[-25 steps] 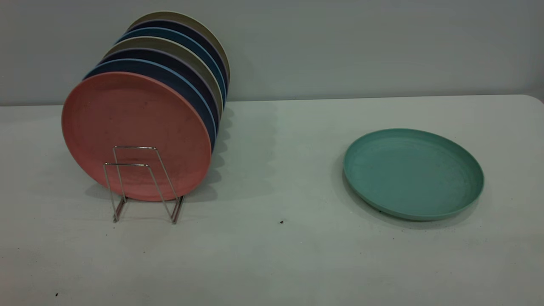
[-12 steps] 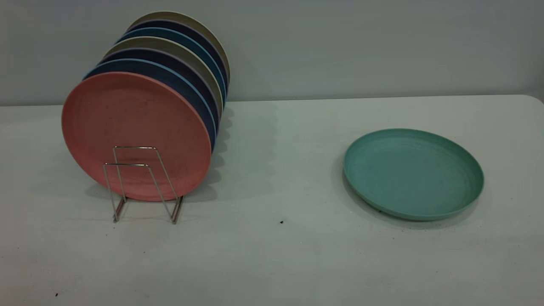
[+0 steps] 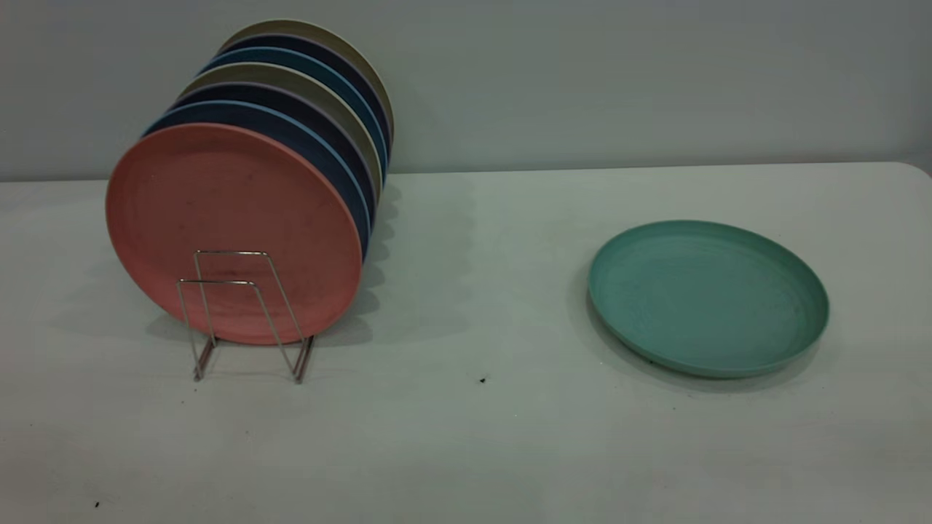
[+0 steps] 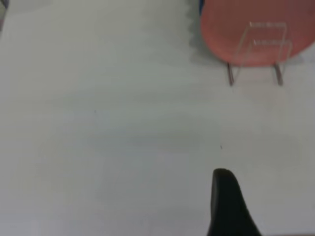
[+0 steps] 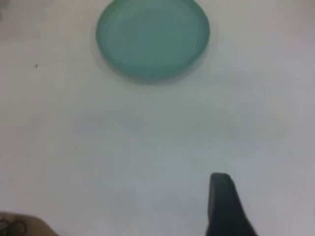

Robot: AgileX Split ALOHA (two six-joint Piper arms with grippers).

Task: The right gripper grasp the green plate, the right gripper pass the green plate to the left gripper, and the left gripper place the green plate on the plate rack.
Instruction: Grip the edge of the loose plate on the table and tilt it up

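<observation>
The green plate [image 3: 708,297] lies flat on the white table at the right, and it also shows in the right wrist view [image 5: 152,38]. The plate rack [image 3: 247,313], thin silver wire, stands at the left with its front loops bare. It also shows in the left wrist view [image 4: 258,54]. Neither gripper shows in the exterior view. A black part of my left gripper [image 4: 227,206] hangs over bare table, well short of the rack. A black part of my right gripper [image 5: 224,206] hangs over bare table, well short of the green plate. Neither touches anything.
A salmon-pink plate [image 3: 233,229] stands upright at the front of the rack, with several blue, dark and olive plates [image 3: 313,102] in a row behind it. A grey wall runs behind the table [image 3: 480,437]. Bare table lies between the rack and the green plate.
</observation>
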